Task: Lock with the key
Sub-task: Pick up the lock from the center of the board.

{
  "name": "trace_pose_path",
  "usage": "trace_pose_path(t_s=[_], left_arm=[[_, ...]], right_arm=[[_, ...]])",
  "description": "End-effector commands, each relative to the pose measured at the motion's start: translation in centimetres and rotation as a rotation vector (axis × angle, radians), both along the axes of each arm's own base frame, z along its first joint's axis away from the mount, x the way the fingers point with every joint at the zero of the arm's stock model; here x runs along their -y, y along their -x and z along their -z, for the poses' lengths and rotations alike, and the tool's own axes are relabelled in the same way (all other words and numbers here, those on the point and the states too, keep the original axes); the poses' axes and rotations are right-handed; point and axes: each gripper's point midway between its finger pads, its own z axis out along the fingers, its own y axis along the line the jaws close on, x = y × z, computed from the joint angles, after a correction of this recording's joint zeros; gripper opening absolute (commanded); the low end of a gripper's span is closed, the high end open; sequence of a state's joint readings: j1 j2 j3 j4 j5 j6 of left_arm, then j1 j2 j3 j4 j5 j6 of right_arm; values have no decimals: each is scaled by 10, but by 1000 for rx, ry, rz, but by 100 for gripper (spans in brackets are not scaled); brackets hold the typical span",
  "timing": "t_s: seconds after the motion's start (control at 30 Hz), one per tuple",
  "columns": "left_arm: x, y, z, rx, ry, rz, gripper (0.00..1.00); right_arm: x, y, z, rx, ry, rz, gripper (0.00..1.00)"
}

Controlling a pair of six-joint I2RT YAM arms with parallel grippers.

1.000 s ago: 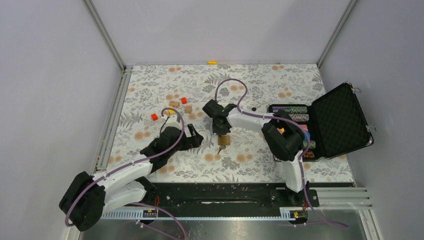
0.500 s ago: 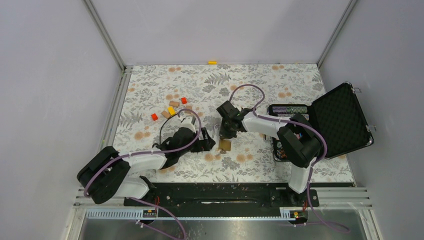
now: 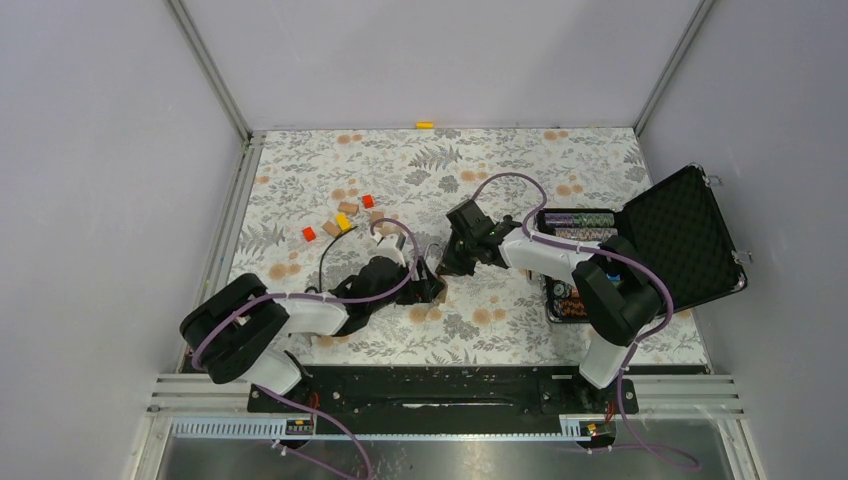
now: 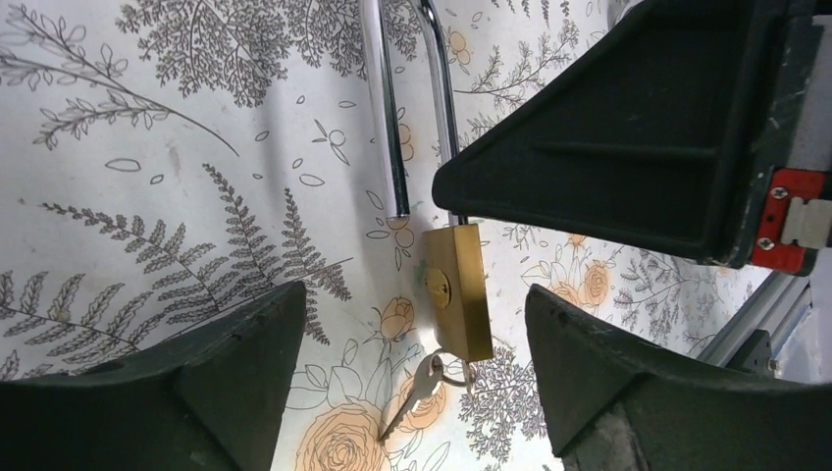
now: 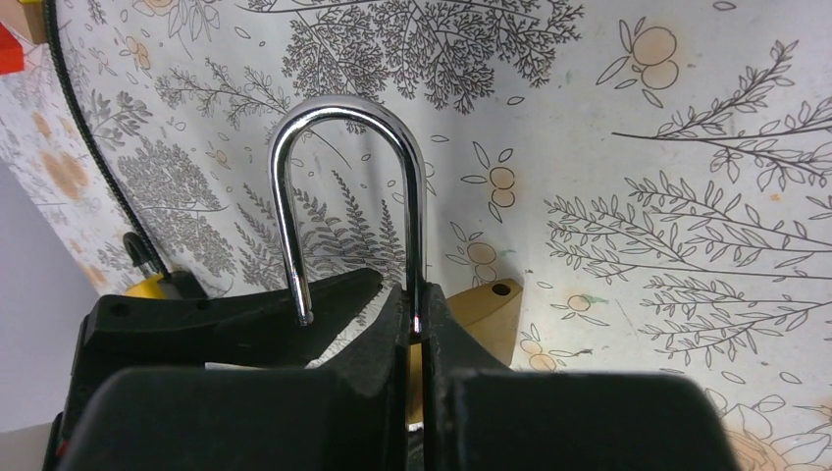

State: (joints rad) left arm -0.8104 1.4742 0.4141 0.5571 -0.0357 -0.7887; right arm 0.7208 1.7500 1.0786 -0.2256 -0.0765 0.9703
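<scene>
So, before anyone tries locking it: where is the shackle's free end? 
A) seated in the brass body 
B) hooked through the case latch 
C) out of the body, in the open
C: in the left wrist view the shackle has its short leg ending clear of the brass body, not in it.

The left tool (image 3: 428, 287) and the right tool (image 3: 455, 262) are seen close together near the middle of the floral worktop (image 3: 520, 160). Between them the silvery shackle and part of the brass body of the padlock (image 3: 437, 257) can be made out; the rest is hidden by the arms. Small red, yellow and tan blocks (image 3: 343, 217) are scattered left of centre. An open black case (image 3: 680, 240) is laid at the right, with rows of chips (image 3: 578, 217) lined up inside. A small yellow piece (image 3: 425, 125) is seen at the far edge.
</scene>
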Motion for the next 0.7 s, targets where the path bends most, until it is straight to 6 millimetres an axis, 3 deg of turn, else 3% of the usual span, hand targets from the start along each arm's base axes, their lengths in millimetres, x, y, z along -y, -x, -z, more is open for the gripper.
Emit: trace_pose_path(t_s=[0.0,0.17,0.33,0.6,0.67], left_arm=[[19,-17,-31,106,54,9,76],[24,-17,-27,137,10,15,55],[31,-14,-17,126,-32,33,43],[30,-13,-14,117,-59,36,4],[29,-14,-17,124,-68,37,0]], right_arm=[[-16,-8,-36,20,-156,49,0],[-20,-7,-39,-12,-174,63,0],[-21,-9,-40,-24,-178,81,0],[-19,-10,-39,-21,-174,93,0],[-17,-11,-42,-7,-168,95,0]])
